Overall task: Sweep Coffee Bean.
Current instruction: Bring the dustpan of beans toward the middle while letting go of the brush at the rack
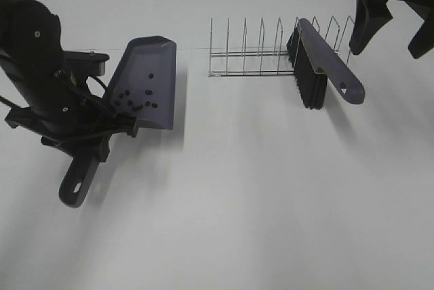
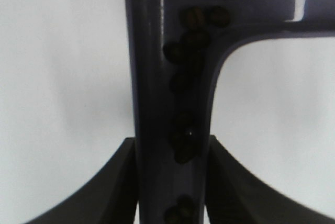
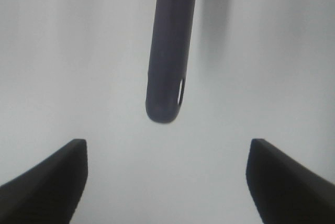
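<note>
A lab-like test bench: bare white tabletop (image 1: 271, 202) with two black robot arms.

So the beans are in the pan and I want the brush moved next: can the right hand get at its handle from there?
Probably yes. The right hand is open, and the brush handle points toward it, with only bare table between. The wire rack holds the brush, with the handle sticking out.

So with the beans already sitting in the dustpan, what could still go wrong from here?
1. The left gripper holds the dustpan by its handle, tilted. Coffee beans lie along the handle channel, so more tilt could spill them.
2. The brush is slotted between the wires of the rack. The open right gripper could knock it loose.
</note>
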`<move>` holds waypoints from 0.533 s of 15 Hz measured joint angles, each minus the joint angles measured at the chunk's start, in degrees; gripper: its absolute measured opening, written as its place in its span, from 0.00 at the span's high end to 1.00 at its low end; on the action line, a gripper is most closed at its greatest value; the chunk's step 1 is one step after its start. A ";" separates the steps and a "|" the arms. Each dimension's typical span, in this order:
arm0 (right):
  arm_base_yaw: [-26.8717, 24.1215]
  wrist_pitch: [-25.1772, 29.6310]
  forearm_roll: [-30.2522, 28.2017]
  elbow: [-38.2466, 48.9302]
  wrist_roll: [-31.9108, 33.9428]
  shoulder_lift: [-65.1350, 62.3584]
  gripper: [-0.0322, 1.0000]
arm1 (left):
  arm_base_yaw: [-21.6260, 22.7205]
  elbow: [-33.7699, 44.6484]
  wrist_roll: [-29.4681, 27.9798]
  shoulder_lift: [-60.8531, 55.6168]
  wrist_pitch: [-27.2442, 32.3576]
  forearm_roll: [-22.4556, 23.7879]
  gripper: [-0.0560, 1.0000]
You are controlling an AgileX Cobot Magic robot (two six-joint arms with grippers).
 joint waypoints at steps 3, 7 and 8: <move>0.00 -0.52 0.00 6.65 -0.40 -6.59 0.26 | 0.00 -3.90 1.15 0.97 1.55 -0.86 0.62; 0.00 -2.69 1.03 14.04 -0.63 -16.10 0.26 | 0.00 -7.39 5.84 6.02 4.70 -6.70 0.62; 0.00 -3.04 1.55 15.76 -0.86 -17.76 0.26 | 0.00 -8.31 6.59 6.99 4.81 -7.96 0.62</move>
